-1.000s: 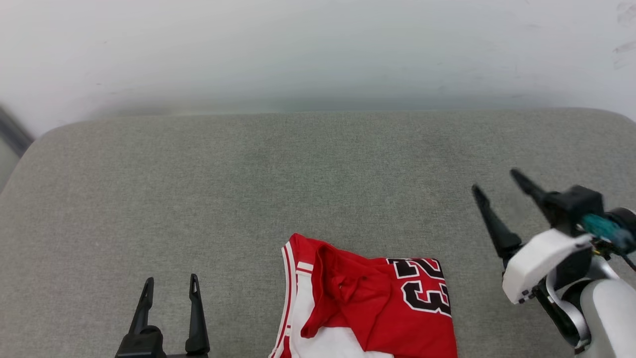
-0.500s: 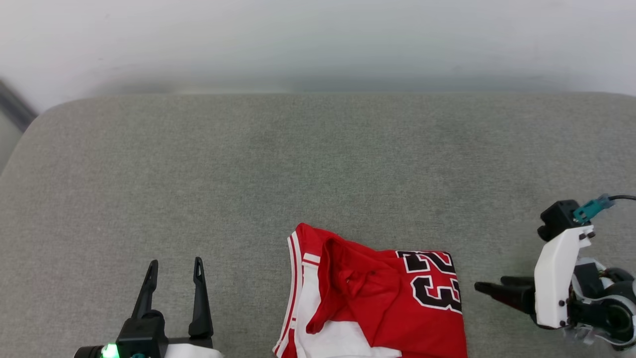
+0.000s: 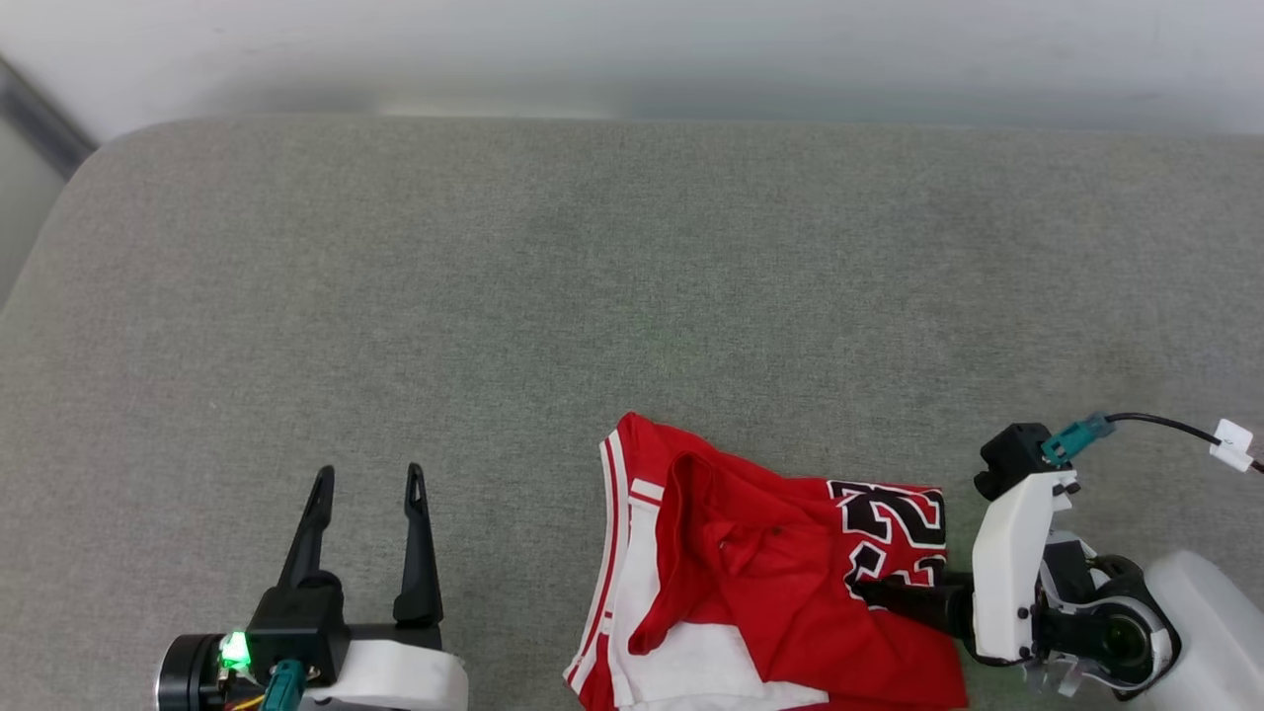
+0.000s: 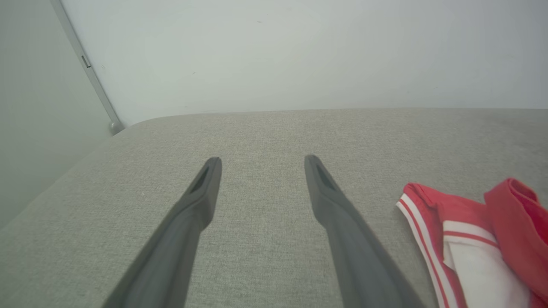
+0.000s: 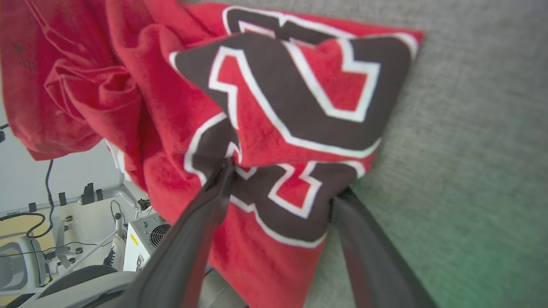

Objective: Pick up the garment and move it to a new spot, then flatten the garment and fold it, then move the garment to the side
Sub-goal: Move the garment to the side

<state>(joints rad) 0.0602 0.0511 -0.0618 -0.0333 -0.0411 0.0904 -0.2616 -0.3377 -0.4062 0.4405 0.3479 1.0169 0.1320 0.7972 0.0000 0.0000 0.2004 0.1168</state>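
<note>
The garment (image 3: 770,583) lies crumpled on the grey cushioned surface (image 3: 592,296) near its front edge, red with a white sleeve and black number print. My right gripper (image 3: 869,592) lies sideways, fingers pointing left into the garment's right edge. In the right wrist view the garment (image 5: 278,107) bunches between the wide-apart fingers of the right gripper (image 5: 284,179), one fingertip pressing into the print, the other at the fabric's edge. Left of the garment, my left gripper (image 3: 369,476) stands open over bare surface. The left wrist view has the left gripper (image 4: 262,160) open and the garment (image 4: 471,239) at the right.
A pale wall (image 3: 632,49) runs behind the surface. The surface's rounded left corner (image 3: 69,188) drops off at the upper left. Past the front edge, the right wrist view shows a white box with a fan (image 5: 145,233) and cables on the floor.
The right gripper has swung from pointing up to lying sideways and has moved left onto the garment's right edge, bunching the print. The head camera has tilted down. The left gripper stays open.
</note>
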